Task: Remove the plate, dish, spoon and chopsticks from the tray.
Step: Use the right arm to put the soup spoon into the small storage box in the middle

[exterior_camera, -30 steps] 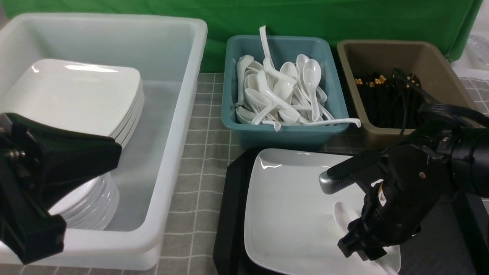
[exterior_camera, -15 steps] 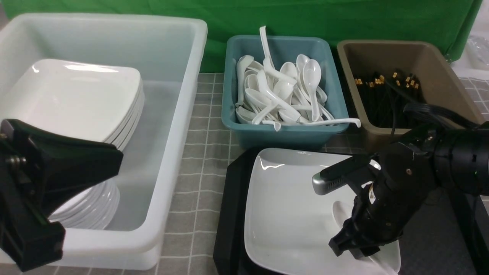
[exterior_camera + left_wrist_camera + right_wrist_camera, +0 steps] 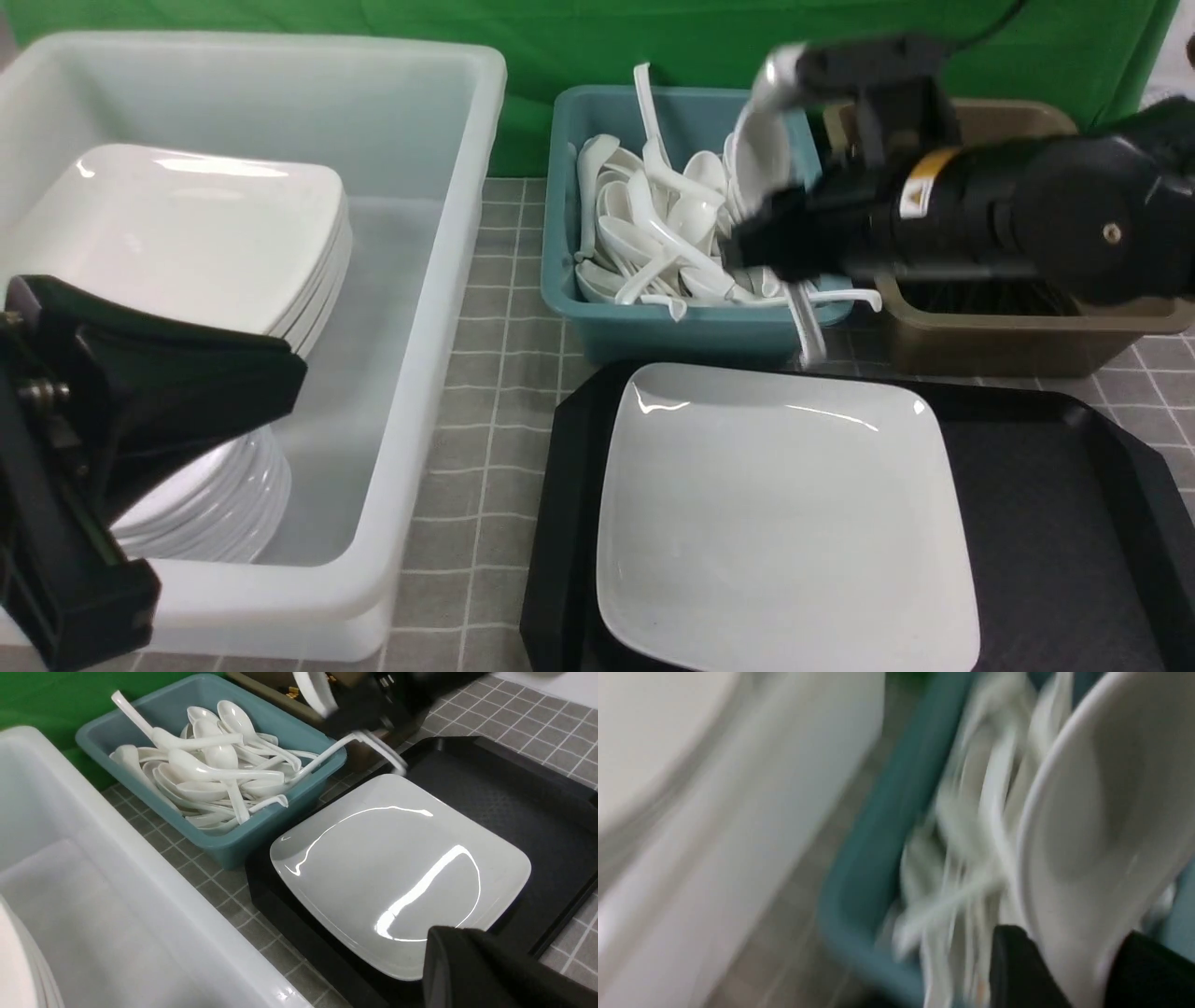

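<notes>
While over teal tub (image 3: 691,331), right tool (image 3: 1078,975) pinches spoon (image 3: 1101,812) | left tool (image 3: 271,378) pressed together

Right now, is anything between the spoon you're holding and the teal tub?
Nothing visible. The right gripper holds the spoon over the teal tub at its near right corner. The handle appears to hang outside the rim. Inside lie only piled spoons.
</notes>
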`<state>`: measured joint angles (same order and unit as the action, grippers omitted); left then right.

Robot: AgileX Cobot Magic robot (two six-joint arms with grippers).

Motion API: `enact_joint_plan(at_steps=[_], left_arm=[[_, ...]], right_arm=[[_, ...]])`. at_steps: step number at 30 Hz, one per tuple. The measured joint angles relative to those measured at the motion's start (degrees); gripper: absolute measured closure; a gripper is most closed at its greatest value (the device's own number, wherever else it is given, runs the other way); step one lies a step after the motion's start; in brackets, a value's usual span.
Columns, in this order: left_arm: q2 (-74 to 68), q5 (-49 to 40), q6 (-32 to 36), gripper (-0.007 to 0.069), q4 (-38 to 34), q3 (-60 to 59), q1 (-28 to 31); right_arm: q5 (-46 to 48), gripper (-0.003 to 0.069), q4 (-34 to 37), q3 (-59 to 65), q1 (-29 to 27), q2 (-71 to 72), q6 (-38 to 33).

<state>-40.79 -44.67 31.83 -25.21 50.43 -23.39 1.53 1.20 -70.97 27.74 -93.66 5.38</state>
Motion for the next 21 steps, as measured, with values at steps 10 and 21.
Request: enact_joint_plan(at_steps=[10, 21], left_arm=[[0.0, -0.2, 1.1, 0.0615, 0.1, 0.0, 0.0], [-9.7, -1.5, 3.8, 0.0615, 1.3, 0.0, -4.3]], right_arm=[[0.8, 0.0065, 0.0, -13.7, -6.0, -13.7, 6.4], [42.8, 0.0496, -0.1, -12.5, -4.4, 9.5, -11.2]])
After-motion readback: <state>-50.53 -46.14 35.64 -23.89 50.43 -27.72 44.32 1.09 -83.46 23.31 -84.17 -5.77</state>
